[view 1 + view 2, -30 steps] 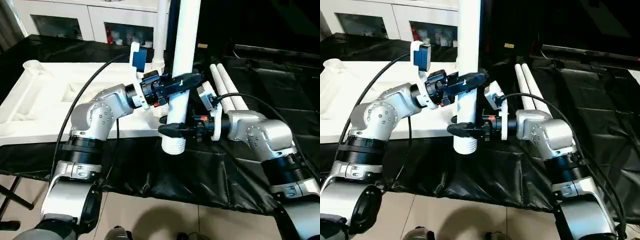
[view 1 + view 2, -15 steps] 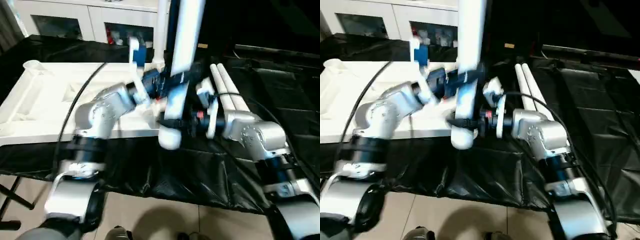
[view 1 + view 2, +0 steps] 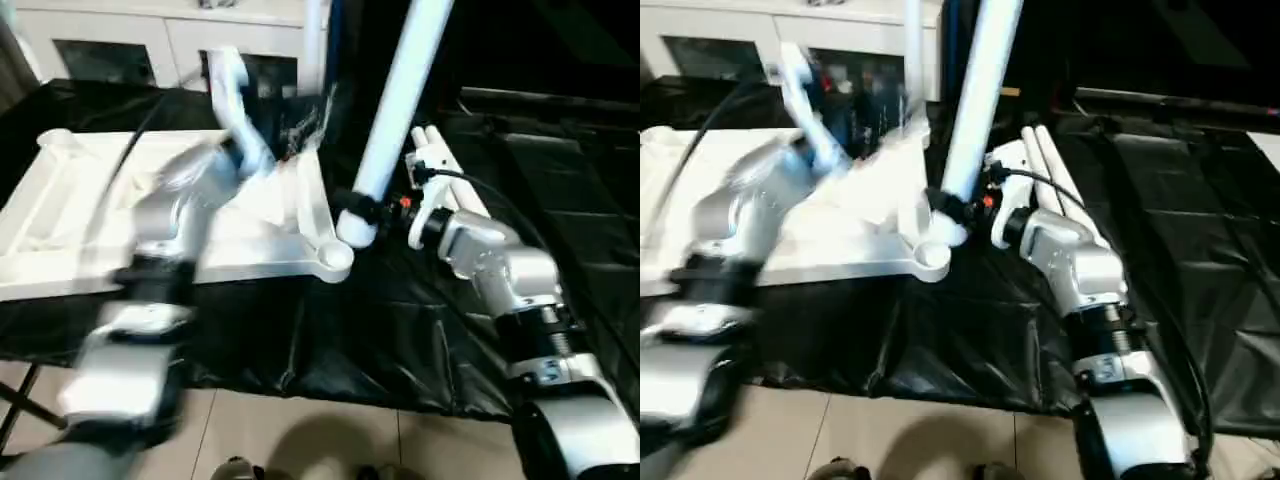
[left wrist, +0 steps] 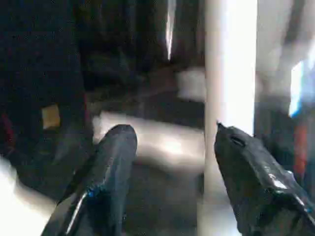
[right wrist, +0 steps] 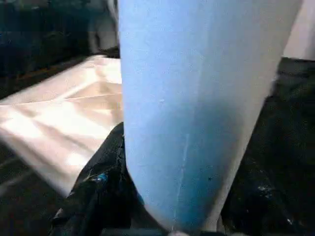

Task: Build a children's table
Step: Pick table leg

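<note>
The white rimmed tabletop (image 3: 60,230) lies on the left of the black cloth, its near right corner socket (image 3: 335,258) facing up. My right gripper (image 3: 362,207) is shut on a long white tube leg (image 3: 400,100) near its lower end. The leg leans with its top to the right, and its lower end hangs just above that socket. The right wrist view has the leg (image 5: 197,98) between the black fingers (image 5: 101,187). My left gripper (image 4: 172,132) is open and holds nothing. The left arm (image 3: 190,180) is raised over the tabletop, apart from the leg.
Two spare white legs (image 3: 445,165) lie side by side on the black cloth (image 3: 400,340) behind my right forearm. Another white tube (image 3: 315,30) stands upright at the tabletop's far right. White cabinets (image 3: 120,50) line the back. Tiled floor lies below the front edge.
My left gripper has let go of the leg and swung left over the tabletop. The right gripper has tilted the leg and brought its lower end over the corner socket.
</note>
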You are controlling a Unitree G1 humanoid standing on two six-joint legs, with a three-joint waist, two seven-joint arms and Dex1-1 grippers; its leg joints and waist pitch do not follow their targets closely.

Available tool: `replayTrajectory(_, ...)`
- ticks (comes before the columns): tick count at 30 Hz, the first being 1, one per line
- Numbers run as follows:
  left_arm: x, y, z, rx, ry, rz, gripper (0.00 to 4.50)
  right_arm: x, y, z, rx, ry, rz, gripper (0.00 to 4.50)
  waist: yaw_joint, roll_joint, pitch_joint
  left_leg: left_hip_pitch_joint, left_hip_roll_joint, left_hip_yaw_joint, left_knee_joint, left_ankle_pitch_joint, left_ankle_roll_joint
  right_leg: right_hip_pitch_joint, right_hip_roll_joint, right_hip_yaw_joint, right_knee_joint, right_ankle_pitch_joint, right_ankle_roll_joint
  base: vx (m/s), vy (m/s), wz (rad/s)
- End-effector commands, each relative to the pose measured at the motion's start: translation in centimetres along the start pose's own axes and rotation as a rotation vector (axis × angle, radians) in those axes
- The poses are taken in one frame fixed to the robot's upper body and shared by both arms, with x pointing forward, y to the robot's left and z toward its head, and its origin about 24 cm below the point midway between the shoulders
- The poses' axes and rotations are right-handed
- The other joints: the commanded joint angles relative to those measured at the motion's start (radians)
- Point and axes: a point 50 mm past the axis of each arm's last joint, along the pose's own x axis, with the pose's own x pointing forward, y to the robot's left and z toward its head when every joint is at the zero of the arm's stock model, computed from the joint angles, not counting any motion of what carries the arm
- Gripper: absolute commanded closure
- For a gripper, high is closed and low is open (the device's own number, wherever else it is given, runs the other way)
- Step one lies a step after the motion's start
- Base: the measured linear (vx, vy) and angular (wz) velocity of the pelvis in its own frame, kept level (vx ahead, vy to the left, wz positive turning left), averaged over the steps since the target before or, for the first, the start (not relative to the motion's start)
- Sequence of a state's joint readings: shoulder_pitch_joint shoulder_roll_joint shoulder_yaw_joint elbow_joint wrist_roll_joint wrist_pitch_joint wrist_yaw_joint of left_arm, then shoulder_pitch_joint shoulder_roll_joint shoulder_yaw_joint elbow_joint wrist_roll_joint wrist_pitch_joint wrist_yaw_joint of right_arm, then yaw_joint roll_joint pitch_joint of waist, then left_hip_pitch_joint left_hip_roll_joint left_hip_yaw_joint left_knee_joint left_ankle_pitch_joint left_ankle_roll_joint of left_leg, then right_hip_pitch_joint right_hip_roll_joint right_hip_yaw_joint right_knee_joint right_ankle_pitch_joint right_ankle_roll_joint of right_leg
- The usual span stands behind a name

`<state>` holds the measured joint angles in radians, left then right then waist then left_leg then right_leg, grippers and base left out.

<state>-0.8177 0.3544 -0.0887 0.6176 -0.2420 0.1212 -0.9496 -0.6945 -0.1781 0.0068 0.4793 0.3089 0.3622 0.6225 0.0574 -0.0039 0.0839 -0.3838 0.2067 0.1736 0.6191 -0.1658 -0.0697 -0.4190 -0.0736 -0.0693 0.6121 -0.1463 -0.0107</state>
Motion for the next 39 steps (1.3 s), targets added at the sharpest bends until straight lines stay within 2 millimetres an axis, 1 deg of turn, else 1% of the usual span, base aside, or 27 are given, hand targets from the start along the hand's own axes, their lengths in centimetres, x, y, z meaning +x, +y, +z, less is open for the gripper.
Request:
replayTrajectory(1,-0.4,-0.5,-2.3,0.091,0.152,-0.08,1.59,-0.2,-0.4,0.1,-0.042,-0.034,-0.063,2.6,-0.004,0.014,-0.097,0.023,0.011,-0.005,-0.078,-0.242,-0.041,0.057,-0.053,0.04,-0.072,-0.283,-0.169,0.0,0.0,0.0)
replayTrajectory(2,-0.5,-0.5,-2.6,0.094,0.166,-0.089,1.59,-0.2,-0.5,0.2,-0.042,-0.036,-0.066,2.6,-0.004,0.016,-0.099,0.022,0.012,-0.005,-0.079,-0.239,-0.042,0.059,-0.054,0.041,-0.066,-0.256,-0.182,0.0,0.0,0.0)
replayTrajectory(3,-1.7,-0.6,-4.6,0.118,0.281,-0.158,1.59,-0.3,-0.5,0.1,-0.041,-0.049,-0.08,2.6,-0.003,0.016,-0.1,0.024,0.012,-0.004,-0.078,-0.237,-0.04,0.059,-0.054,0.041,-0.066,-0.246,-0.189,0.0,0.0,0.0)
replayTrajectory(4,-2.5,-0.5,-5.6,0.117,0.335,-0.19,1.59,-0.4,-0.5,0.0,-0.04,-0.047,-0.087,2.6,-0.003,0.017,-0.099,0.022,0.008,-0.004,-0.079,-0.246,-0.034,0.06,-0.053,0.042,-0.068,-0.255,-0.189,0.0,0.0,0.0)
replayTrajectory(6,-3.5,-0.3,-6.6,0.115,0.391,-0.203,1.59,-0.5,-0.7,-0.4,-0.054,-0.026,-0.105,2.6,-0.004,0.021,-0.096,0.026,0.011,-0.005,-0.081,-0.267,-0.044,0.057,-0.055,0.042,-0.068,-0.268,-0.195,0.0,0.0,0.0)
replayTrajectory(7,-3.6,-0.2,-6.8,0.119,0.402,-0.201,1.59,-0.6,-0.7,-0.5,-0.056,-0.021,-0.106,2.6,-0.005,0.021,-0.096,0.028,0.013,-0.006,-0.082,-0.276,-0.047,0.056,-0.056,0.042,-0.068,-0.272,-0.197,0.0,0.0,0.0)
replayTrajectory(8,-4.0,0.1,-7.1,0.152,0.44,-0.189,1.59,-0.6,-0.8,-0.8,-0.054,-0.009,-0.108,2.6,-0.004,0.025,-0.096,0.03,0.014,-0.006,-0.081,-0.291,-0.051,0.055,-0.057,0.043,-0.068,-0.275,-0.205,0.0,0.0,0.0)
replayTrajectory(11,-4.4,0.5,-7.3,0.182,0.478,-0.183,1.59,-0.7,-0.8,-1.1,-0.05,0.004,-0.114,2.6,-0.004,0.025,-0.095,0.031,0.014,-0.007,-0.083,-0.309,-0.052,0.055,-0.058,0.043,-0.068,-0.277,-0.208,0.0,0.0,0.0)
replayTrajectory(12,-4.4,0.7,-7.3,0.187,0.487,-0.174,1.59,-0.7,-0.8,-1.1,-0.056,0.0,-0.121,2.6,-0.004,0.027,-0.095,0.031,0.016,-0.007,-0.083,-0.31,-0.054,0.055,-0.06,0.044,-0.066,-0.272,-0.216,0.0,0.0,0.0)
replayTrajectory(13,-4.5,0.9,-7.2,0.207,0.497,-0.169,1.59,-0.7,-0.8,-1.1,-0.06,-0.012,-0.132,2.6,-0.004,0.025,-0.096,0.031,0.015,-0.006,-0.082,-0.309,-0.054,0.055,-0.059,0.044,-0.067,-0.269,-0.218,0.0,0.0,0.0)
replayTrajectory(14,-4.4,1.0,-7.2,0.213,0.505,-0.161,1.59,-0.7,-0.8,-1.0,-0.081,-0.035,-0.144,2.6,-0.005,0.027,-0.096,0.031,0.015,-0.006,-0.081,-0.312,-0.056,0.055,-0.059,0.044,-0.067,-0.269,-0.219,0.0,0.0,0.0)
replayTrajectory(15,-4.3,1.1,-7.1,0.217,0.505,-0.159,1.59,-0.8,-0.8,-1.1,-0.092,-0.046,-0.147,2.6,-0.004,0.03,-0.096,0.032,0.015,-0.006,-0.081,-0.313,-0.057,0.053,-0.06,0.044,-0.068,-0.269,-0.218,0.0,0.0,0.0)
replayTrajectory(16,-4.2,1.2,-7.0,0.218,0.503,-0.16,1.87,-0.8,-0.7,-1.1,-0.101,-0.055,-0.149,2.6,-0.004,0.026,-0.097,0.03,0.014,-0.006,-0.08,-0.309,-0.056,0.056,-0.06,0.044,-0.067,-0.256,-0.223,0.0,0.0,0.0)
replayTrajectory(17,-4.1,1.2,-7.0,0.21,0.503,-0.163,1.94,-0.8,-0.6,-1.2,-0.107,-0.06,-0.16,2.6,-0.004,0.031,-0.096,0.03,0.013,-0.006,-0.08,-0.309,-0.055,0.055,-0.06,0.044,-0.067,-0.254,-0.226,0.0,0.0,0.0)
replayTrajectory(18,-4.0,1.2,-7.0,0.215,0.505,-0.173,1.94,-0.8,-0.6,-1.2,-0.113,-0.049,-0.163,2.6,-0.006,0.031,-0.098,0.029,0.011,-0.006,-0.079,-0.305,-0.052,0.058,-0.057,0.043,-0.066,-0.248,-0.229,0.0,0.0,0.0)
replayTrajectory(20,-3.9,1.2,-6.9,0.205,0.5,-0.18,2.0,-0.8,-0.5,-1.4,-0.103,-0.028,-0.148,2.6,-0.006,0.026,-0.096,0.027,0.011,-0.005,-0.079,-0.299,-0.042,0.061,-0.057,0.043,-0.067,-0.246,-0.234,0.0,0.0,0.0)
replayTrajectory(22,-3.8,1.2,-7.0,0.164,0.5,-0.192,2.31,-0.8,-0.2,-1.5,-0.073,-0.018,-0.103,2.6,-0.007,0.029,-0.096,0.027,0.01,-0.003,-0.077,-0.295,-0.031,0.062,-0.057,0.043,-0.069,-0.253,-0.239,0.0,0.0,0.0)
replayTrajectory(23,-3.8,1.2,-7.0,0.159,0.501,-0.194,2.31,-0.8,-0.1,-1.5,-0.071,-0.019,-0.097,2.6,-0.006,0.029,-0.096,0.026,0.009,-0.003,-0.076,-0.295,-0.028,0.063,-0.057,0.043,-0.07,-0.255,-0.24,0.0,0.0,0.0)
replayTrajectory(24,-3.9,1.2,-7.1,0.154,0.517,-0.207,2.39,-0.8,0.0,-1.5,-0.067,-0.021,-0.079,2.6,-0.005,0.031,-0.097,0.027,0.012,-0.005,-0.077,-0.295,-0.027,0.063,-0.059,0.043,-0.069,-0.253,-0.242,0.0,0.0,0.0)
replayTrajectory(26,-4.0,1.2,-7.1,0.151,0.524,-0.208,2.47,-0.8,0.0,-1.6,-0.063,-0.022,-0.077,2.6,-0.007,0.033,-0.097,0.025,0.012,-0.005,-0.078,-0.296,-0.028,0.063,-0.057,0.042,-0.068,-0.246,-0.244,0.0,0.0,0.0)
replayTrajectory(28,-4.1,1.3,-7.3,0.141,0.532,-0.198,2.81,-0.9,0.1,-1.7,-0.049,-0.023,-0.07,2.6,-0.009,0.035,-0.097,0.029,0.012,-0.006,-0.078,-0.308,-0.03,0.061,-0.057,0.041,-0.069,-0.246,-0.252,0.0,0.0,0.0)
replayTrajectory(29,-4.1,1.3,-7.3,0.136,0.538,-0.198,2.81,-0.9,0.1,-1.7,-0.045,-0.024,-0.068,2.6,-0.009,0.034,-0.097,0.028,0.012,-0.005,-0.077,-0.31,-0.029,0.061,-0.058,0.042,-0.069,-0.246,-0.253,0.0,0.0,0.0)
replayTrajectory(30,-4.1,1.3,-7.4,0.134,0.542,-0.2,2.84,-0.9,0.1,-1.8,-0.043,-0.025,-0.067,2.6,-0.008,0.035,-0.098,0.029,0.013,-0.006,-0.077,-0.307,-0.028,0.062,-0.058,0.042,-0.068,-0.244,-0.255,0.0,0.0,0.0)
replayTrajectory(31,-4.1,1.4,-7.4,0.136,0.545,-0.197,3.09,-0.9,0.2,-1.8,-0.044,-0.026,-0.066,2.6,-0.008,0.035,-0.097,0.028,0.013,-0.006,-0.078,-0.306,-0.027,0.062,-0.058,0.042,-0.069,-0.241,-0.255,0.0,0.0,0.0)
replayTrajectory(32,-4.1,1.3,-7.4,0.133,0.545,-0.199,3.09,-0.9,0.2,-1.8,-0.045,-0.027,-0.066,2.6,-0.008,0.034,-0.098,0.028,0.013,-0.006,-0.078,-0.304,-0.026,0.063,-0.058,0.042,-0.068,-0.236,-0.256,0.0,0.0,0.0)
replayTrajectory(35,-4.1,1.3,-7.5,0.128,0.549,-0.203,3.27,-0.9,0.3,-1.8,-0.049,-0.025,-0.06,2.6,-0.008,0.035,-0.097,0.029,0.013,-0.006,-0.078,-0.31,-0.027,0.061,-0.058,0.041,-0.069,-0.238,-0.259,0.0,0.0,0.0)
replayTrajectory(39,-4.1,1.3,-7.6,0.112,0.557,-0.21,3.64,-0.9,0.3,-1.8,-0.051,-0.024,-0.056,2.6,-0.005,0.035,-0.096,0.031,0.014,-0.006,-0.078,-0.316,-0.028,0.06,-0.059,0.042,-0.07,-0.248,-0.259,0.0,0.0,0.0)
